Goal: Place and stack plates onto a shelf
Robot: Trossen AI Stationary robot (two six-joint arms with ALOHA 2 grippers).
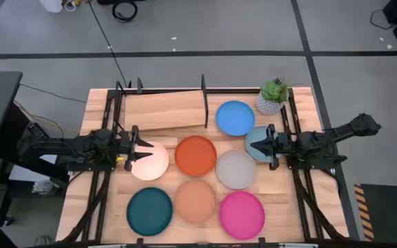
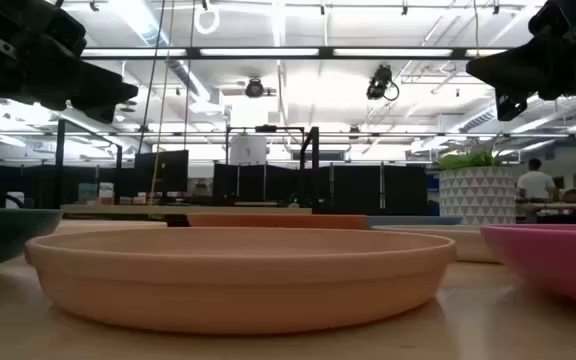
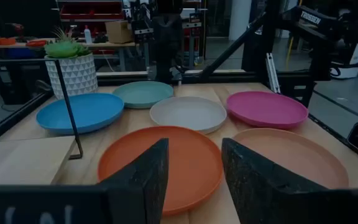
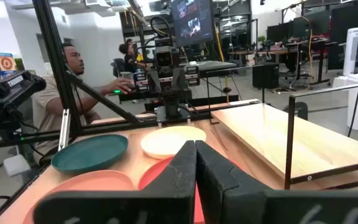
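From above, your eight plates lie spread on the counter (image 1: pixel 81 200) beside the empty shelf (image 1: pixel 164 110), each reachable singly.

Left wrist view: your left hand (image 3: pixel 194 171) is released, over the cream plate (image 1: pixel 150 161).

Right wrist view: your right hand (image 4: pixel 196 163) is clenched, empty, above the pale blue plate (image 1: pixel 256 143).

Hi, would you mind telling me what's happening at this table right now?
A two-armed robot is set to stack plates on the shelf, which holds none yet. The left gripper hovers open over the cream plate; the right gripper, shut, hovers over the pale blue plate. The blue, orange, grey, teal, tan and magenta plates lie flat on the table.
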